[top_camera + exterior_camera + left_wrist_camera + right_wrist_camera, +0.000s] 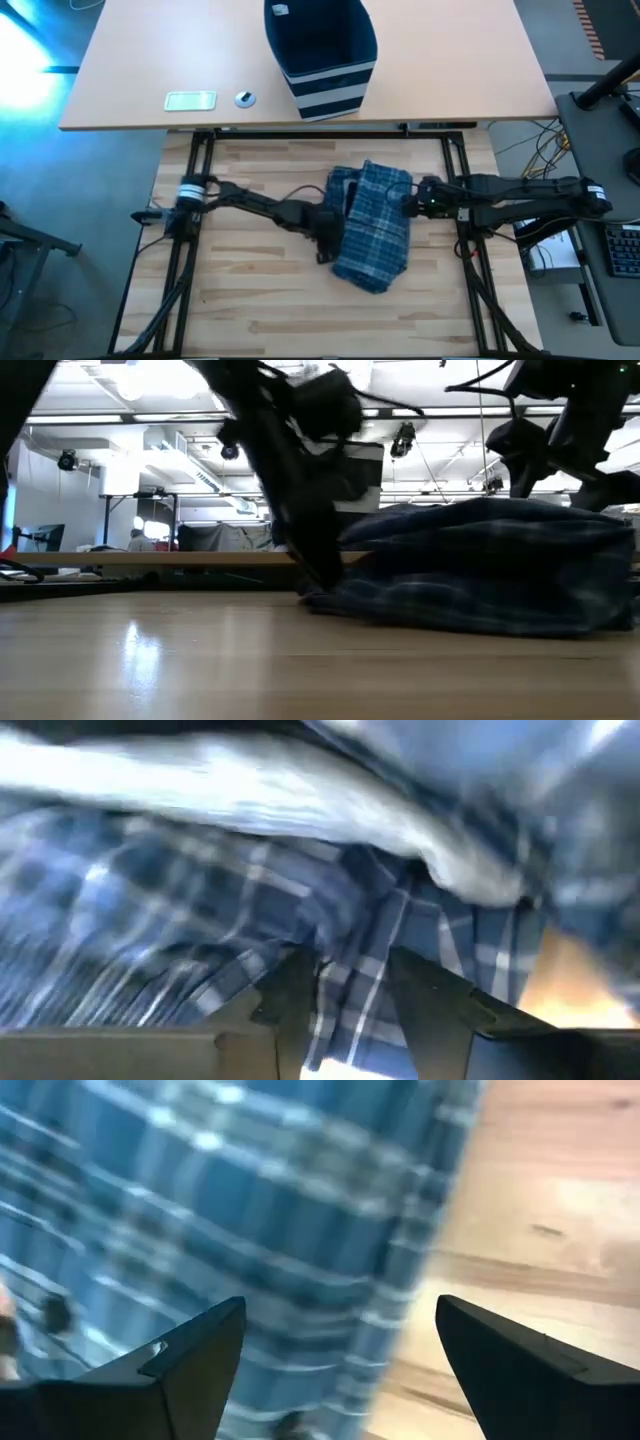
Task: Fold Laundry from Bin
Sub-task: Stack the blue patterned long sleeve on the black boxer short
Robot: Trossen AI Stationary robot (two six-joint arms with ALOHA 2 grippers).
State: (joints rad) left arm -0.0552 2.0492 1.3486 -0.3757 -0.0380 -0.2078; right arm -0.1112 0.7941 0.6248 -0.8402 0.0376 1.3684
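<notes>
Two dark robot arms meet over a blue-and-white plaid garment (374, 226) lying partly folded in the middle of the wooden worktop (250, 290). The left end effector (326, 226) sits at the garment's left edge, and its wrist view shows the two fingers (290, 1005) drawn narrow with plaid cloth visible through the gap between them. The right end effector (412, 199) hangs at the garment's upper right edge; its fingers (200, 1355) stand wide apart above the cloth and bare wood, holding nothing. From table height the garment reads as a low, dark heap, with the left arm coming down to its near-left edge. The navy bin (320, 50), pale stripes round its lower half, stands upright on the lighter table (130, 70) beyond the worktop, well apart from the garment.
</notes>
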